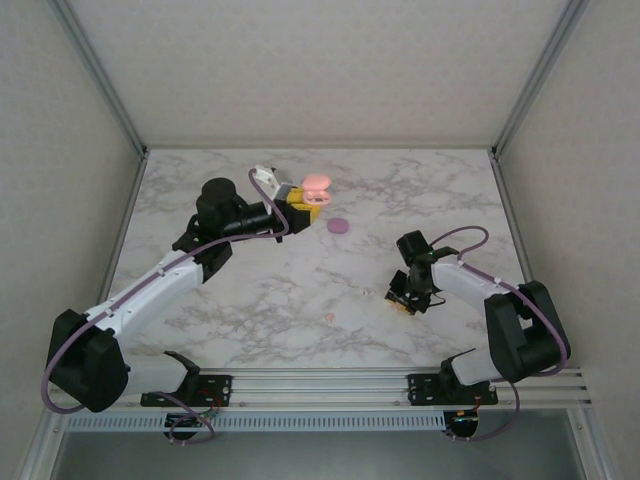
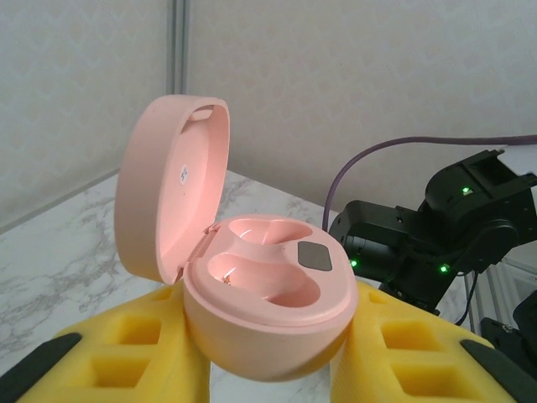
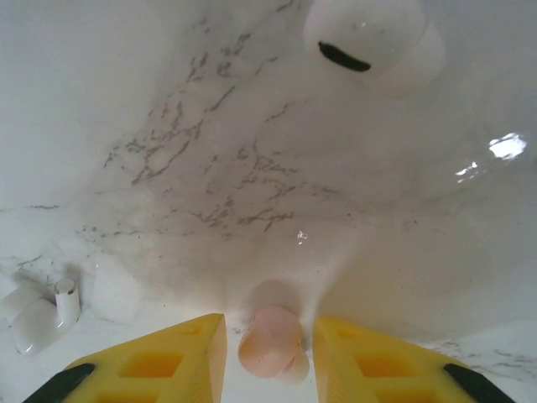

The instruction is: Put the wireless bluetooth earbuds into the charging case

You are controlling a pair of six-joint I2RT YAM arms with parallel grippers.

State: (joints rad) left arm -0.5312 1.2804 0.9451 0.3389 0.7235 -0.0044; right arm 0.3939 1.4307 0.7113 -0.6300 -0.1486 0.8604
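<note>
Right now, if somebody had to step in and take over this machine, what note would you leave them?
Left gripper: shut on the pink charging case, held above the table, lid open, both wells empty.
Right gripper: down at the table, fingers either side of a pink earbud; a firm grip can't be confirmed.
A small pink piece, likely the second earbud, lies on the table between the arms.
Done: case open. Left: both earbuds into the case.

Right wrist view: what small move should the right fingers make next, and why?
Probably close on the pink earbud: it sits between the right fingers, slim gaps either side, and the left fingers hold the pink case open, sockets empty.
</note>
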